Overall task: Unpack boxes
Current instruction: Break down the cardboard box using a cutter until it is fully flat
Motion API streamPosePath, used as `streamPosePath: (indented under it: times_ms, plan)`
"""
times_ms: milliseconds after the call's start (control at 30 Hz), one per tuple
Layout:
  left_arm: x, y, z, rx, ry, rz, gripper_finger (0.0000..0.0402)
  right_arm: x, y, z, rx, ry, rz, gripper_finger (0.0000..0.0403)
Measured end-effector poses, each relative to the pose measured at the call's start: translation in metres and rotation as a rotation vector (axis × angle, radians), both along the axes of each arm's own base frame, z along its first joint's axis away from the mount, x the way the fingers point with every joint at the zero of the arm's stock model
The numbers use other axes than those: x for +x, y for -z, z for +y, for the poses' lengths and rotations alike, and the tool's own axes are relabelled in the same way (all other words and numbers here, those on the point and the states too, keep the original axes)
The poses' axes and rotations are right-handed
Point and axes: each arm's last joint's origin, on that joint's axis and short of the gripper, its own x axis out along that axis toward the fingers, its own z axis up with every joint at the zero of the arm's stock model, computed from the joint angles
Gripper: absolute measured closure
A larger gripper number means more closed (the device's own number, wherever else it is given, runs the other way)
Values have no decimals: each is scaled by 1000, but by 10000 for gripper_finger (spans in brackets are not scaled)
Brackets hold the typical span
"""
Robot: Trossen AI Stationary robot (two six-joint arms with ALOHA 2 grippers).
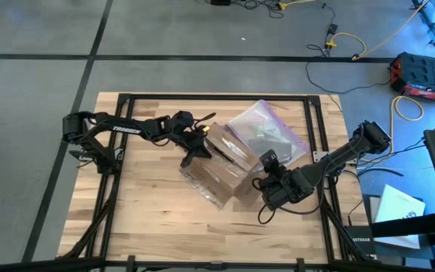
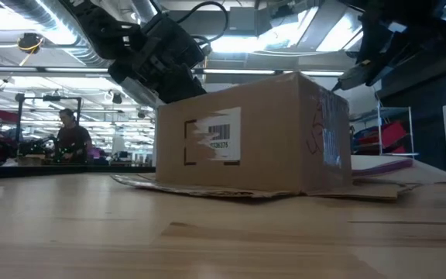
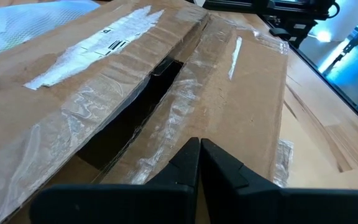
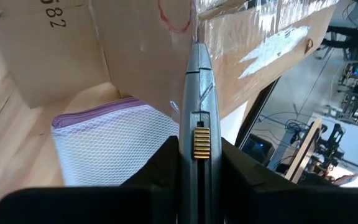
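A brown cardboard box (image 1: 219, 168) stands mid-table on flat cardboard. Its side carries a pale barcode label (image 2: 215, 139). In the left wrist view its taped top flaps (image 3: 241, 81) are parted along a dark gap (image 3: 135, 118). My left gripper (image 1: 200, 151) (image 3: 199, 144) is shut on the box's top, beside that gap. My right gripper (image 1: 266, 179) (image 4: 194, 140) is at the box's right side, shut on a grey knife-like tool (image 4: 197, 81). The tool has a yellow slider and points at the box wall (image 4: 142, 56). My left gripper comes down at a slant from the table's left. Its shut fingertips (image 3: 188, 155) rest on the taped top flap (image 3: 216, 124) next to the open gap. The box stays on the table. My right gripper pinches the tool's handle (image 4: 197, 134) between its two fingers, and the tool lies along them. The tool's tip (image 4: 194, 45) meets the box's upright wall near a taped edge. The tool is clear of the table.
A clear plastic bag with a purple zip edge (image 1: 266, 132) (image 4: 117, 143) lies against the box's far right side, under my right gripper's tool. Flat cardboard (image 2: 207, 186) spreads beneath the box. Bare wood runs along the near edge (image 1: 165, 227). People work in the room beyond (image 2: 72, 139).
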Motion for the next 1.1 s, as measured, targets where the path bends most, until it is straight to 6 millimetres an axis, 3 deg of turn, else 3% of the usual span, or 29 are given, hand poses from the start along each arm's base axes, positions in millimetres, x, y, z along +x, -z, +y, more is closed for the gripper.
streamPosePath:
  times_ms: [1100]
  plan:
    - [-1, 0, 3, -8, 0, 0, 402, -7, -3, -9, -24, 106, -12, 348]
